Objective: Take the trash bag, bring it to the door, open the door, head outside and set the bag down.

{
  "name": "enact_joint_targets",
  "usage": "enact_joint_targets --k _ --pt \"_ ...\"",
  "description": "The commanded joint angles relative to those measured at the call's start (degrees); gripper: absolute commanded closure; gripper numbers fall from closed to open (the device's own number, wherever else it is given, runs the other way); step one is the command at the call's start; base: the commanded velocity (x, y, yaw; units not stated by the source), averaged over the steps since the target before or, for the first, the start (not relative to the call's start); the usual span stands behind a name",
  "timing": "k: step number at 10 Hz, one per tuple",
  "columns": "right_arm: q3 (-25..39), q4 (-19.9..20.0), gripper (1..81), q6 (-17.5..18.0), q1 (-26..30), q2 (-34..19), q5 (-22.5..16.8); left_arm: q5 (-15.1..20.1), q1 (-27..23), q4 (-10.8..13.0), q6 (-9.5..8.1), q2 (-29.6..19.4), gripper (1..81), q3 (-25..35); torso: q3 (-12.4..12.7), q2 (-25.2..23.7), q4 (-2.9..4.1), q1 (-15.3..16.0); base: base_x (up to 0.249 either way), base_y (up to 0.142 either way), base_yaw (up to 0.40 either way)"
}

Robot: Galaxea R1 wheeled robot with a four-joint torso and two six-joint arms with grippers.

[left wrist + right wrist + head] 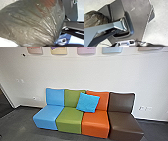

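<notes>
The trash bag (pixel 37 25) looms large in the left wrist view, a dark, shiny, full sack with a reddish patch showing through. Its folds draw together at my left gripper (pixel 55 44), which is shut on the gathered neck. In the right wrist view, part of the same kind of dark plastic bag (pixel 95 18) shows beyond the robot's jointed bar. A dark part of my right gripper (pixel 151 45) shows along that view's edge; whether it is open or shut cannot be told.
In the head view a row of blue, green, orange and brown seats (pixel 95 124) stands against a white wall (pixel 67 72). A light-blue cushion (pixel 88 102) leans on it. Dark grey floor (pixel 17 124) lies in front. Coloured panels (pixel 112 49) hang above.
</notes>
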Motion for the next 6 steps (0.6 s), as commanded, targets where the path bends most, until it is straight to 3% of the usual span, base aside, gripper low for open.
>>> enact_joint_targets --k 1,2,4,5,6 --pt "-0.7 -0.6 1.0 0.1 1.8 0.1 -2.8 4.1 -3.0 -0.5 0.27 -0.1 81.1 -0.2 0.0 -0.1 -0.02 0.0 0.000 0.000 0.000" --pt "-0.7 -0.6 1.0 0.0 1.7 0.1 -2.8 2.1 -3.0 -0.4 0.27 0.3 81.1 -0.2 2.1 0.5 -0.02 -0.1 0.000 0.000 0.000" --pt "-0.7 -0.7 1.0 -0.1 1.6 0.2 -2.8 1.1 -3.0 -0.4 0.45 0.7 81.1 -0.2 4.1 0.4 -0.02 -0.1 0.000 0.000 0.000" --pt "-0.7 -0.7 1.0 -0.1 1.6 0.3 -2.8 1.1 -3.0 -0.4 0.45 0.8 81.1 -0.2 1.8 0.3 -0.02 -0.2 0.000 0.000 0.000" --pt "-0.8 -0.8 1.0 -0.3 1.6 0.5 -2.8 1.1 -3.0 -0.4 0.45 0.8 81.1 -0.2 3.0 0.3 -0.02 -0.2 0.000 0.000 0.000"
